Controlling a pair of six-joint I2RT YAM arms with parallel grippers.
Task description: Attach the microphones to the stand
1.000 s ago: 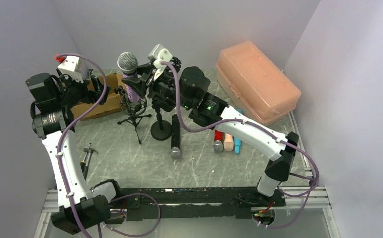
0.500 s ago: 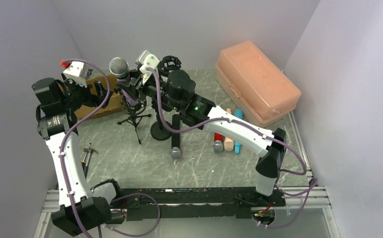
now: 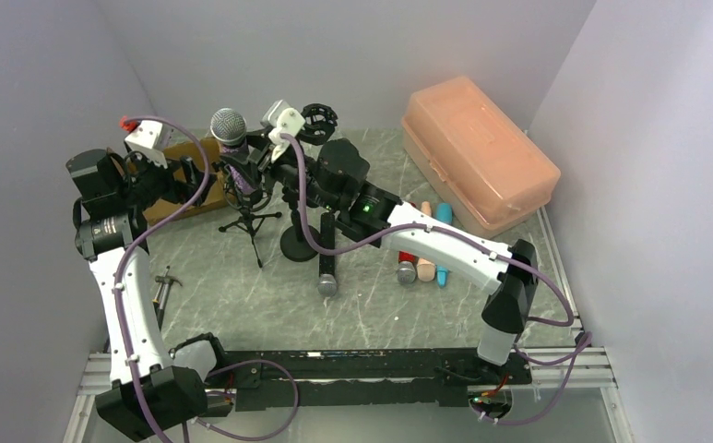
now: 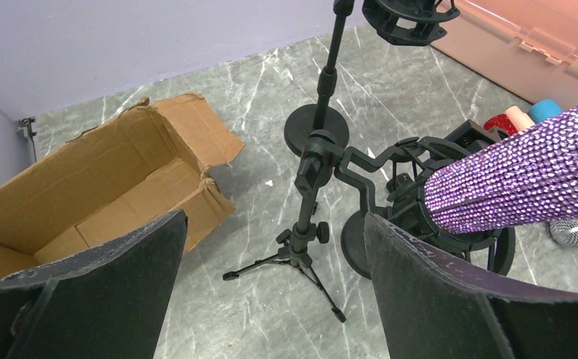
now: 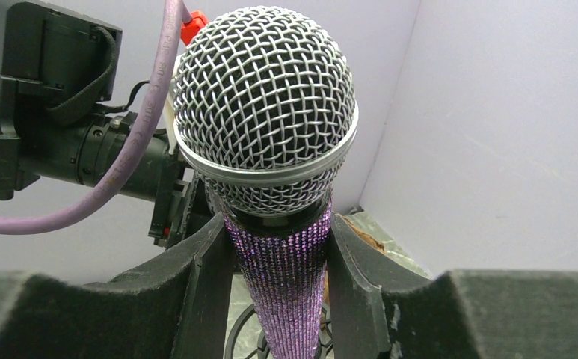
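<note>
The glittery purple microphone (image 3: 229, 127) with a silver mesh head stands upright, and my right gripper (image 3: 258, 164) is shut on its body. In the right wrist view the fingers press both sides of the purple microphone (image 5: 271, 120), right gripper (image 5: 278, 277). Its lower end sits in the shock-mount ring (image 4: 420, 198) of the tripod stand (image 4: 306, 224). My left gripper (image 4: 271, 299) hangs open and empty beside that stand, left gripper (image 3: 182, 175). The black microphone (image 3: 326, 254) lies flat on the table. The red (image 3: 408, 263), peach (image 3: 425, 263) and blue (image 3: 443, 245) microphones lie together.
A second stand with a round base (image 3: 299, 243) holds an empty shock mount (image 3: 316, 118) just right of the tripod. An open cardboard box (image 4: 99, 187) lies at the back left. A pink plastic case (image 3: 477, 152) fills the back right. A small tool (image 3: 163, 286) stands near the left arm.
My right arm has carried the purple microphone to the left, then slightly back to the right. The left arm has shifted a little, its jaws still wide.
</note>
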